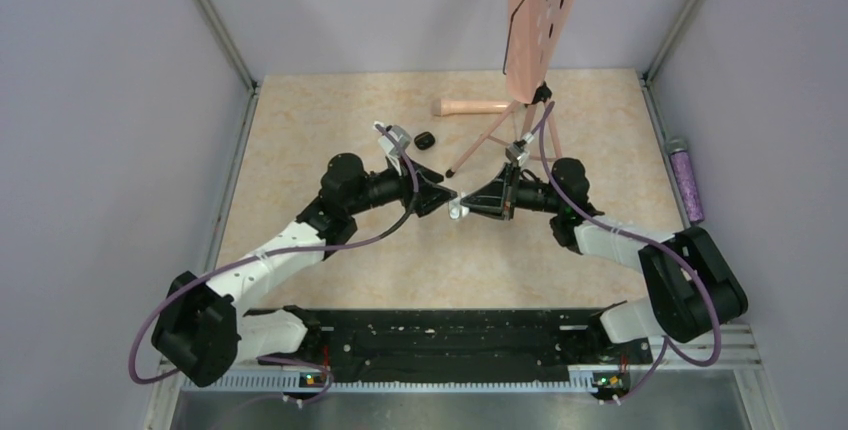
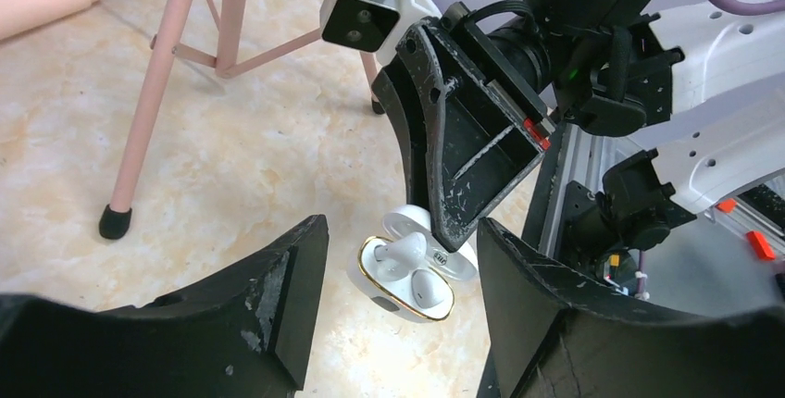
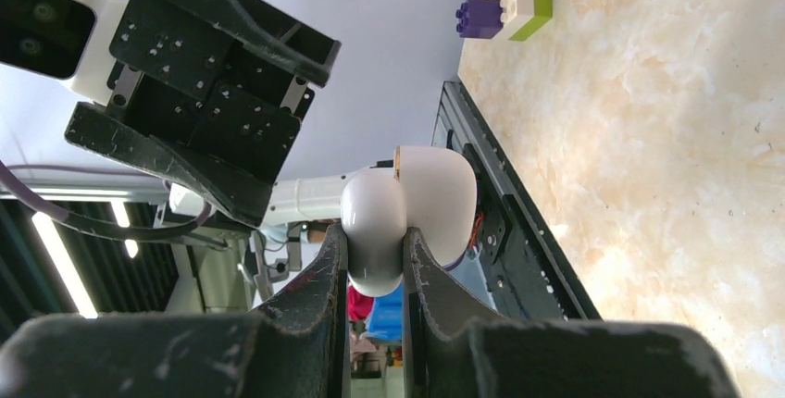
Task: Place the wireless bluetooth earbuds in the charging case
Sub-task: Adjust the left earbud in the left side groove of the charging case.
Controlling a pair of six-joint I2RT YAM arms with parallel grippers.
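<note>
Type of premises: robotics laboratory test cell, not a home or a shop.
Enclosure: plain grey partition walls (image 1: 100, 100) on three sides, joined by metal corner posts (image 1: 213, 20).
Work surface: beige marbled table (image 1: 330, 120).
Fixed equipment: left arm (image 1: 290, 240) and right arm (image 1: 612, 240), mounted at a black base plate (image 1: 450, 335) on the near edge; purple cables (image 1: 165, 305) run exposed.
Ancillary items: pink tripod (image 1: 490, 135) carrying a perforated panel (image 1: 545, 10); toy building block (image 3: 504, 17).
Lighting: strip lights (image 3: 60, 264) visible beyond the cell.

Glossy plastic charging case (image 3: 430, 196), matt marbled table (image 1: 320, 125)
</note>
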